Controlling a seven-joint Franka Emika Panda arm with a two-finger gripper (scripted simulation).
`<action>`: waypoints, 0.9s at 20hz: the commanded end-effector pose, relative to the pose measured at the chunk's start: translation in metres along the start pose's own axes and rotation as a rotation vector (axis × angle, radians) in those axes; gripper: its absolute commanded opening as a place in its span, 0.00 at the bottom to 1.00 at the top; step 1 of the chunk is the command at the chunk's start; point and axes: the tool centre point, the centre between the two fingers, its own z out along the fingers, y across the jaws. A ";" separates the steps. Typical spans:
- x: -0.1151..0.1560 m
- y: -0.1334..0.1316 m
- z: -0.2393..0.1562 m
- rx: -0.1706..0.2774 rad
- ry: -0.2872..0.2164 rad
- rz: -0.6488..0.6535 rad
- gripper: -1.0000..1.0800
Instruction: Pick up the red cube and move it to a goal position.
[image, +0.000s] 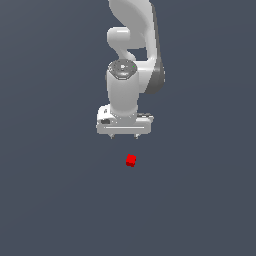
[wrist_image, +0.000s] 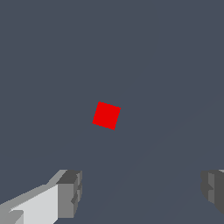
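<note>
Exterior view. White gripper (image: 124, 136) pointing down from the arm (image: 131, 45), two short fingertips showing under the wide hand. Red cube (image: 131, 160) resting on the plain grey floor (image: 50, 200), clear of the fingertips, below them in the picture and slightly toward the exterior view's right. Height of the tool above the floor not readable from this angle. No goal marker to be seen.

Wrist view. Fingers (wrist_image: 70, 192) set wide apart, nothing between them: jaws open and empty. Cube (wrist_image: 106, 115) not yet in the gap but out ahead of the finger line, sideways roughly between the two pads, nearer the finger with the pale link. Top face seen turned a little out of square with the line joining the pads. No long axis to favour; all faces alike.

Judged next need: a short sideways shift to centre the gap over the cube, perhaps a small wrist turn to square the pads on opposite faces, then descent. Floor bare on every side, no edge or obstacle in sight, approach free from any direction.
</note>
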 end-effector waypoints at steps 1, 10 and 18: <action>0.000 0.000 0.000 0.000 0.000 0.000 0.96; 0.005 -0.006 0.024 0.001 -0.001 0.046 0.96; 0.019 -0.018 0.080 0.003 -0.004 0.156 0.96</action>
